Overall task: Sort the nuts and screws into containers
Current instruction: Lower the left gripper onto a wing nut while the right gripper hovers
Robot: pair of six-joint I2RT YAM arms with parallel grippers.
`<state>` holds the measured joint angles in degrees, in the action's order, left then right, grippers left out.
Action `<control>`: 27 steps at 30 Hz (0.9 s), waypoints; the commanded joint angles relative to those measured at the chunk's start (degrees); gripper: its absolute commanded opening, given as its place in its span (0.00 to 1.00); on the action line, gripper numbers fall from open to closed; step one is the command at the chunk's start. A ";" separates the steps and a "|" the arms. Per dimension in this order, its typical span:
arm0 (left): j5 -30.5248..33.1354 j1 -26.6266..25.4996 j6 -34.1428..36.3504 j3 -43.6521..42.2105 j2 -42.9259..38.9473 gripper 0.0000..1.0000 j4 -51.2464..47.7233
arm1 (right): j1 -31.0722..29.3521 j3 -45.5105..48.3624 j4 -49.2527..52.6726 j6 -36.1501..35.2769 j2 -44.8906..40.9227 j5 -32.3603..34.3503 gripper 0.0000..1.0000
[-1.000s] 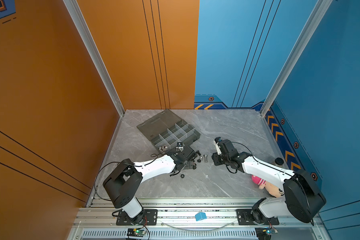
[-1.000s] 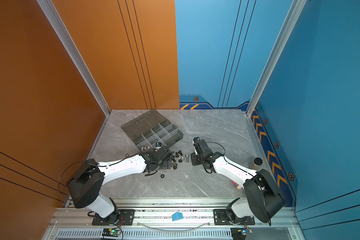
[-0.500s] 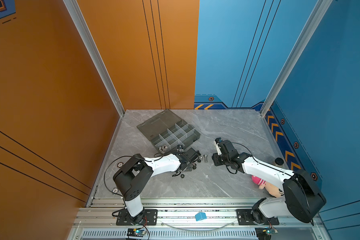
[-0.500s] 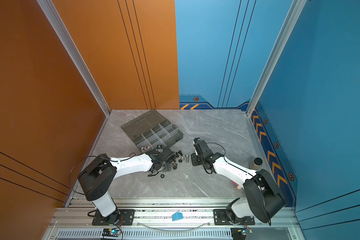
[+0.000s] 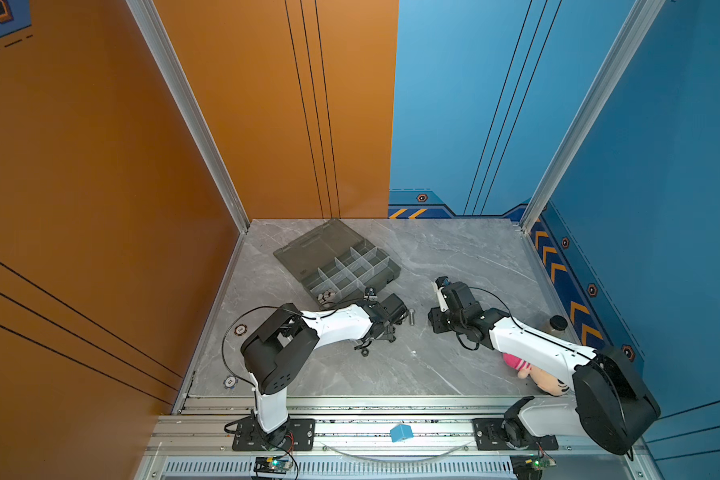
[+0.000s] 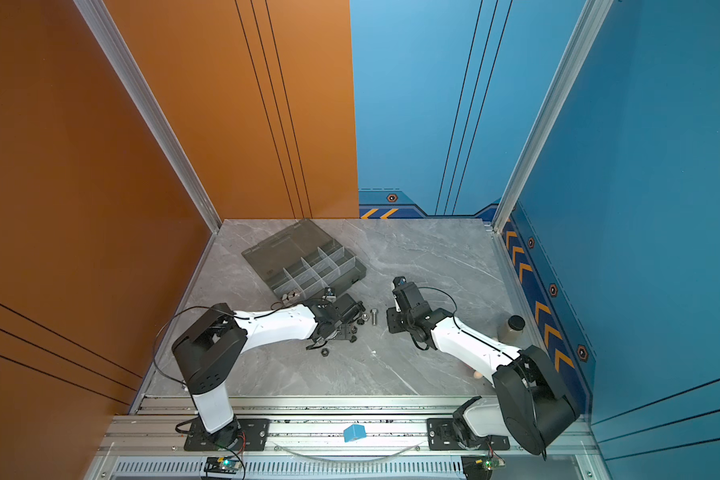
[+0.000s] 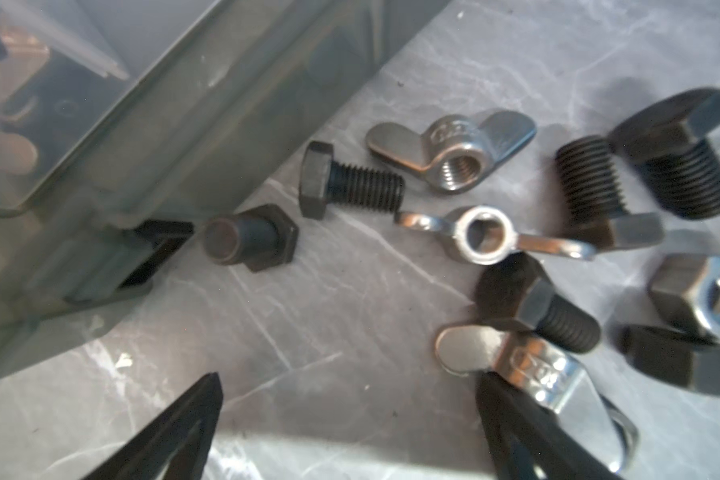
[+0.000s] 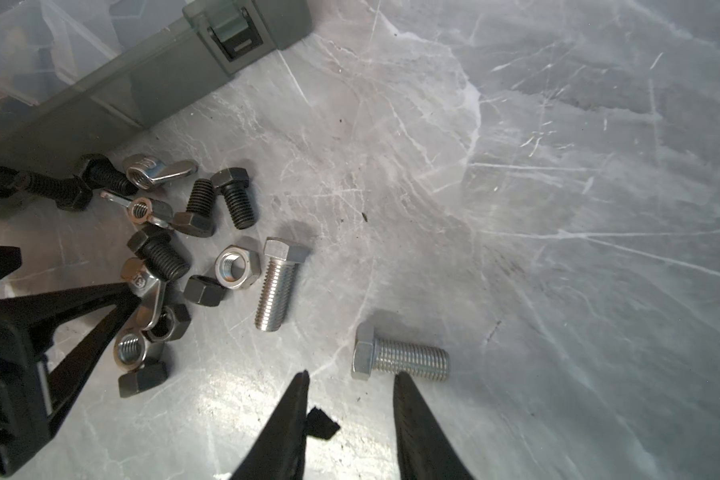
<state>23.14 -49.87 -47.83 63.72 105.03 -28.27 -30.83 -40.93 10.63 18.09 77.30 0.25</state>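
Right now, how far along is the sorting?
Done: a few silver nuts sit in one organizer box compartment. In hand: nothing; left gripper and right gripper are both open. Remaining: black hex bolts, wing nuts, hex nuts and two silver hex bolts on the table.

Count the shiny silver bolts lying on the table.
2. One bolt lies beside the silver nut; the other bolt lies apart, just ahead of the right claw. More may be hidden.

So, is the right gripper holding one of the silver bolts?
No: the right wrist view shows the right gripper empty, jaws apart, with the nearest silver bolt lying loose on the table.
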 commanded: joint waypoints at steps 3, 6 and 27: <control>-1.88 -1.94 1.54 2.67 2.82 0.98 -1.49 | 1.12 1.61 -0.35 0.72 -2.42 0.28 0.36; -2.45 -2.58 1.95 3.75 3.66 0.98 -1.12 | 1.55 2.19 -0.28 0.77 -3.03 0.19 0.36; -6.29 -2.34 5.31 6.59 6.43 0.96 1.12 | 3.41 4.29 -1.75 1.68 -4.34 -1.14 0.37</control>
<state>18.85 -52.07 -44.23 69.19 109.47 -26.30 -27.73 -37.60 10.02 18.55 74.02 -0.16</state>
